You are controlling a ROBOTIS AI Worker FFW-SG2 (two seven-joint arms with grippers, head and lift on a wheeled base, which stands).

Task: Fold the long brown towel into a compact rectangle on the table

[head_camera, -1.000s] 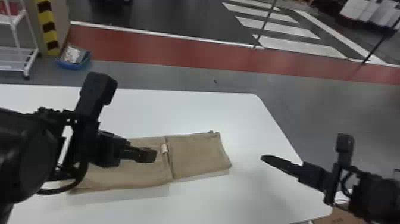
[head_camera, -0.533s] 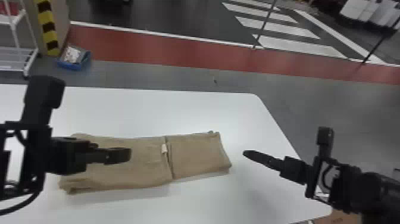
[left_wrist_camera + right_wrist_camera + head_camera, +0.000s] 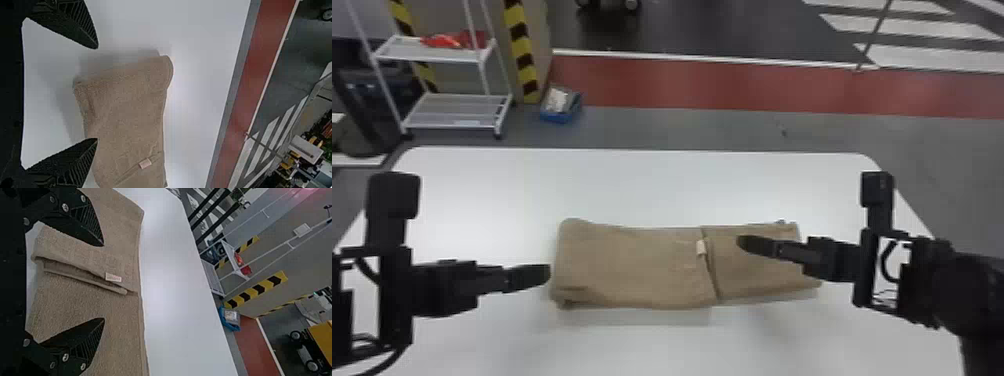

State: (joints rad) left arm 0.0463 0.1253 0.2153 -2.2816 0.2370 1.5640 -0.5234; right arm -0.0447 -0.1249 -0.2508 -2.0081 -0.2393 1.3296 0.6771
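Behind, a blue bin (image 3: 557, 118) holds something pale (image 3: 558, 101); left end effector (image 3: 542, 275) and right end effector (image 3: 744, 244) gape wide by the towel (image 3: 632, 265).

Industrial hall: hazard stripes (image 3: 521, 47), wire shelf cart (image 3: 454, 111), red floor lane (image 3: 712, 86).

We tag the towel (image 3: 632, 265) plain brown, its label (image 3: 701, 247) cream. Table (image 3: 632, 185): plain white. Left gripper (image 3: 544, 273) and right gripper (image 3: 744, 243): black. Behind, we mark tape (image 3: 522, 45) in yellow-and-black diagonal stripes, a white rack (image 3: 452, 125), a blue bin (image 3: 555, 116), a red floor band (image 3: 682, 82) edged white, grey floor (image 3: 682, 127), and white bars (image 3: 917, 55) striping dark floor (image 3: 707, 25).
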